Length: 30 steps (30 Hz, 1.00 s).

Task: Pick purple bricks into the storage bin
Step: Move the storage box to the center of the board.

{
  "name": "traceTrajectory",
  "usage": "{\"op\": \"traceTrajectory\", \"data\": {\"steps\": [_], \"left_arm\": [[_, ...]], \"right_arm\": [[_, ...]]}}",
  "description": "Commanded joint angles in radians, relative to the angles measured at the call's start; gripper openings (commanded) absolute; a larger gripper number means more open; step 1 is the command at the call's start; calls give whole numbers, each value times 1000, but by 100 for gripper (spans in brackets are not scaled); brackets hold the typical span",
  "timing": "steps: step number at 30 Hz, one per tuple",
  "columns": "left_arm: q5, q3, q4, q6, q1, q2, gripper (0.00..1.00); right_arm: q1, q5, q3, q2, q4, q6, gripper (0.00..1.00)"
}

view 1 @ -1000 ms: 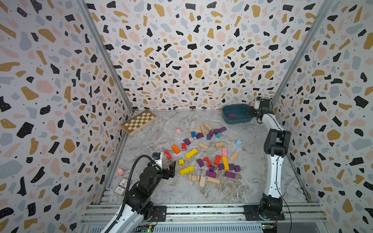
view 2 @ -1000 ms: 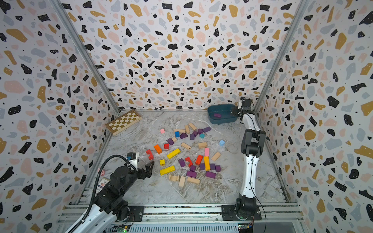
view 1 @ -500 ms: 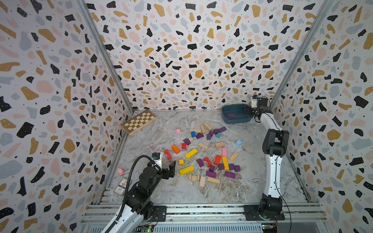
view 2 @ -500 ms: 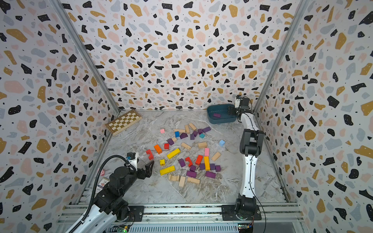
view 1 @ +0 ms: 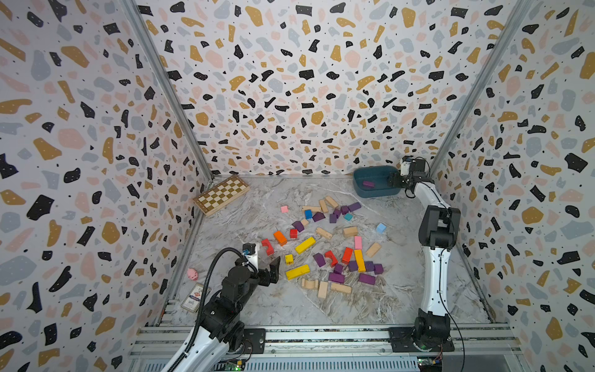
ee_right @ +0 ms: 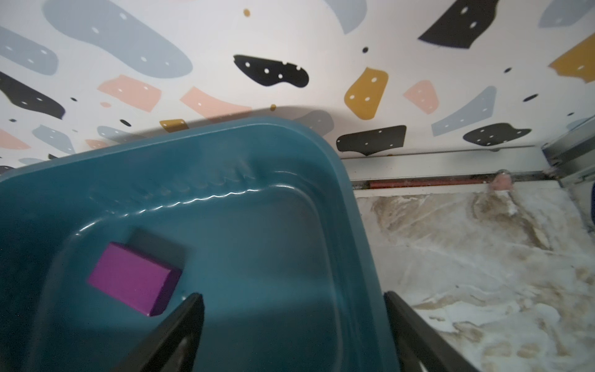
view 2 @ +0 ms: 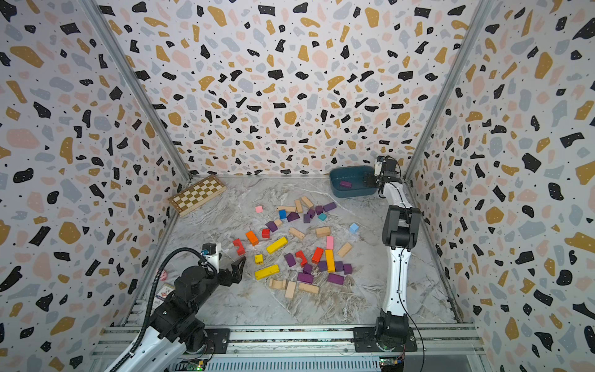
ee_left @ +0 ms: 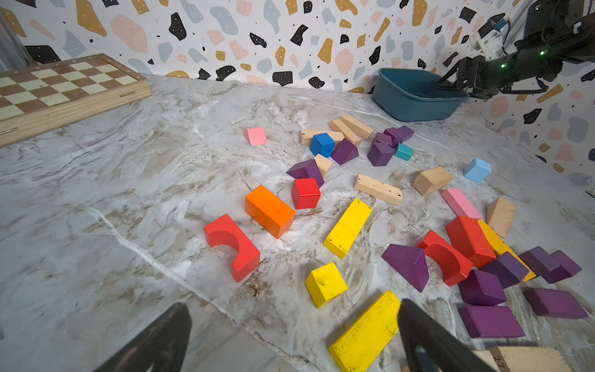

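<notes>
Purple bricks (view 1: pixel 336 277) lie among yellow, red, orange, pink, blue and bare-wood blocks (view 1: pixel 304 245) on a grey-white marbled tabletop (view 1: pixel 257 212). Dark teal storage bin (view 1: pixel 375 193). Brown-and-cream chequered chessboard (view 1: pixel 222 194). Terrazzo-speckled walls (view 1: pixel 289 80).

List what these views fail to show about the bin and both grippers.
- Storage bin floor: left wrist view, hidden by its near wall.
- Bin's end nearest the right gripper: both top views, covered by that gripper.
- Left gripper fingers: left wrist view, blurred, cut off by the frame edge.
- Card box print: a top view, too small.
</notes>
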<state>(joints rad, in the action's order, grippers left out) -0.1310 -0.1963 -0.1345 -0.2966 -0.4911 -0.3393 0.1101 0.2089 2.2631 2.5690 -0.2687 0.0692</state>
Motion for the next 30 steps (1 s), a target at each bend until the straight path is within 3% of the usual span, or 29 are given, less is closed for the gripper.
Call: {"op": "traceTrajectory", "data": {"steps": [1, 6, 17, 25, 30], "left_arm": [[8, 8, 27, 4, -2, 12, 99], [6, 8, 26, 4, -2, 16, 99], [4, 11, 18, 3, -2, 34, 99], [2, 11, 11, 3, -3, 48, 99], [1, 13, 7, 4, -2, 54, 99]], "right_arm": [[-4, -1, 1, -48, -17, 23, 78], [-24, -4, -5, -61, -14, 23, 54], [-109, 11, -116, -119, 17, 25, 17], [-194, 14, -243, -203, 64, 51, 12], [-222, 2, -337, -256, 106, 138, 12]]}}
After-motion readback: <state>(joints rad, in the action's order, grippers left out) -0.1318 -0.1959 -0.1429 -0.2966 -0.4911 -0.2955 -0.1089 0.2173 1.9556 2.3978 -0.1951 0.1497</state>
